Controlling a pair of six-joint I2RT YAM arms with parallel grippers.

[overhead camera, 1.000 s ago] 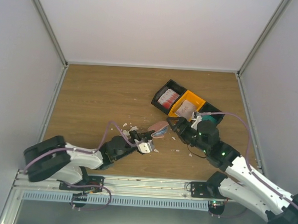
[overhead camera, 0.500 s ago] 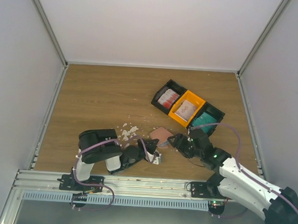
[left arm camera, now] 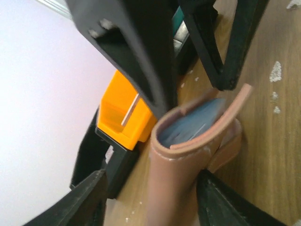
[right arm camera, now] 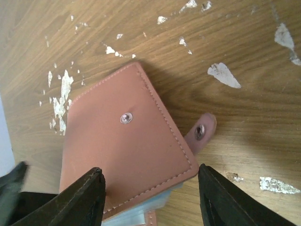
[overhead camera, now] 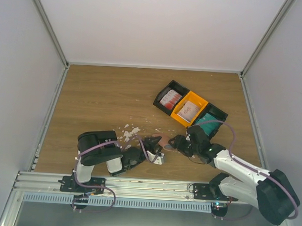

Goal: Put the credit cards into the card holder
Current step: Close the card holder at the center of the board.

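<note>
The salmon-brown card holder (right arm camera: 127,150) lies on the wood between both grippers, its snap tab sticking out and its pale blue inside showing at the open edge (left arm camera: 197,122). From above only a sliver of the card holder (overhead camera: 166,139) shows. My left gripper (left arm camera: 151,175) is open around its folded end, with a gap at the left finger. My right gripper (right arm camera: 149,169) is open astride it from the other side. The credit cards sit in the bins: red-and-white (overhead camera: 170,99), whitish-pink (overhead camera: 188,110) and teal (overhead camera: 209,121).
Three joined bins stand at the back right: black (overhead camera: 168,88), orange (overhead camera: 198,101) and black (overhead camera: 219,115). The orange bin (left arm camera: 117,113) is close behind the holder. White scraps (overhead camera: 129,132) litter the wood near the left gripper. Grey walls enclose the table.
The left arm came lower and its gripper went from shut to open. The right gripper came down over the holder and narrowed. The holder is now mostly covered from above.
</note>
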